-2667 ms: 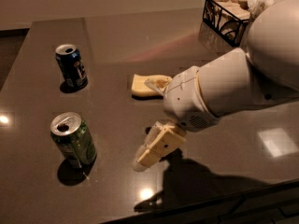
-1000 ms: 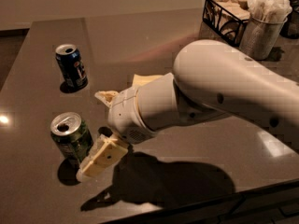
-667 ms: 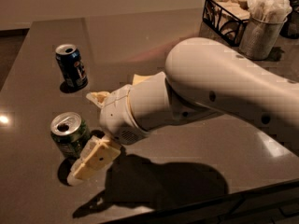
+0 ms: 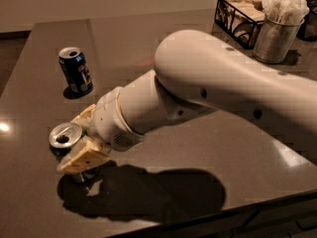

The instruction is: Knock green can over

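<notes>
cans 2 point(image 4: 75, 69) | hand 1 point(image 4: 72, 146), at green can point(image 4: 64, 135) | cup 1 point(image 4: 274, 38) | basket 1 point(image 4: 229, 15)

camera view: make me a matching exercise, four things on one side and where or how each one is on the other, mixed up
1 green can
2 blue can
3 metal cup
4 gripper

a far back right
b standing alone, back left
c front left, silver top showing, against the gripper
d closing, at the arm's end by the green can

Pairs: 1-c, 2-b, 3-a, 4-d
</notes>
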`<state>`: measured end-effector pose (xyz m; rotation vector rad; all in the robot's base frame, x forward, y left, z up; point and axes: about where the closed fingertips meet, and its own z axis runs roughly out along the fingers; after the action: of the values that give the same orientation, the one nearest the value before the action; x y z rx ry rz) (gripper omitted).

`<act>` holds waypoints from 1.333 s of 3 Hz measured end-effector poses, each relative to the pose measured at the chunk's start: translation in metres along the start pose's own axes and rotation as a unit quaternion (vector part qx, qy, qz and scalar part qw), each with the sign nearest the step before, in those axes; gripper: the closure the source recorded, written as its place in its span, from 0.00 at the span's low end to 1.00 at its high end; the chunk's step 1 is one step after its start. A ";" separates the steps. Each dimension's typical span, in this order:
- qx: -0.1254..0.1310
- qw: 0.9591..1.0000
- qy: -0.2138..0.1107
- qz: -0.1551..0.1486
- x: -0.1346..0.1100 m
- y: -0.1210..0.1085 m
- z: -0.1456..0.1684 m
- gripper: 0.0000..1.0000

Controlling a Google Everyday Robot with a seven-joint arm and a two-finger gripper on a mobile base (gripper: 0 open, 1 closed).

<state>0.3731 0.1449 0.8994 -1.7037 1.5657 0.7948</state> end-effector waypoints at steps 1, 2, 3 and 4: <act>-0.010 1.000 0.005 0.016 -0.001 -0.006 -0.002 0.73; -0.003 0.999 0.047 0.022 0.000 -0.018 -0.029 0.96; 0.011 0.991 0.129 0.017 0.017 -0.026 -0.062 1.00; 0.016 0.975 0.220 -0.014 0.038 -0.029 -0.082 1.00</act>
<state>0.4043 0.0578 0.9183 -1.9650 1.8236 0.3863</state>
